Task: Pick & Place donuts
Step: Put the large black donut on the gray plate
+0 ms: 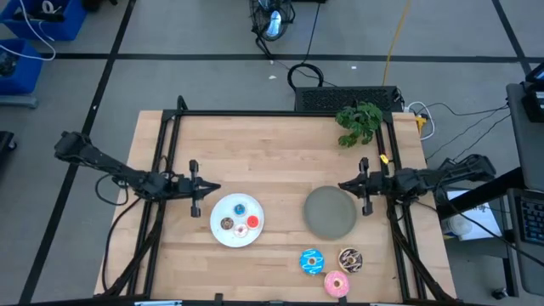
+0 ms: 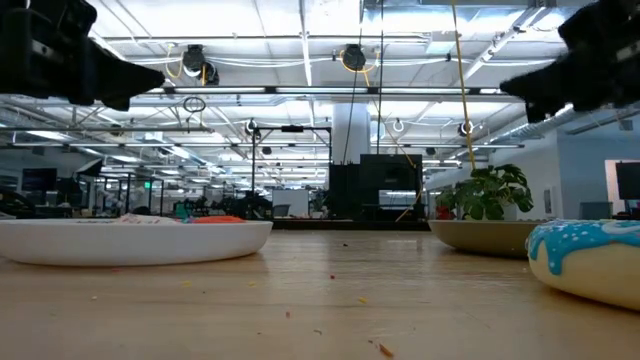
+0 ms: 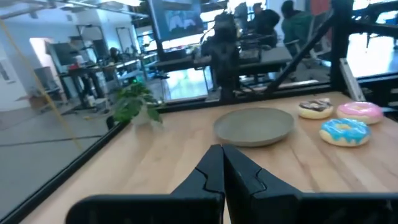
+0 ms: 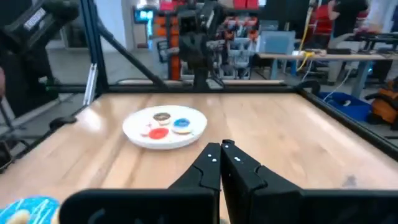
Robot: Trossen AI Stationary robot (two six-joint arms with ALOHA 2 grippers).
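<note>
left claw (image 1: 216, 188): hovering above the worktop (image 1: 272, 144) just beside the white plate's (image 1: 218, 231) far-left rim, fingers pressed together, holding nothing
right claw (image 1: 342, 184): facing it across the middle, just beside the grey plate (image 1: 330, 212), fingers likewise closed, empty
tiny donuts: sitting on the white plate, blue (image 1: 240, 209), brown (image 1: 227, 224), red (image 1: 252, 223), whitish (image 1: 240, 230)
larger donuts: lying together on bare worktop near the front edge, right of centre, blue (image 1: 312, 261), speckled brown (image 1: 350, 259), pink (image 1: 337, 284)
step in hand: probably nothing started yet, both arms waiting level
doing it well: right claw looks nearer the larger three; judging it needs opening before descending, coming straight down over one ring, pinching across the ring wall, not nudging the neighbours since they are sitting close together
target: likely the grey plate, bare now; only a guess
high view only: showing both plates, all seven donuts and both arms at once
low view only: showing both arms hanging well clear above the worktop; blue icing close at right edge
left wrist view: showing the three larger donuts to the right of the grey plate, plant (image 3: 132, 104) at far corner
right wrist view: showing three tiny donuts on the white plate; the whitish one hard to tell there
</note>
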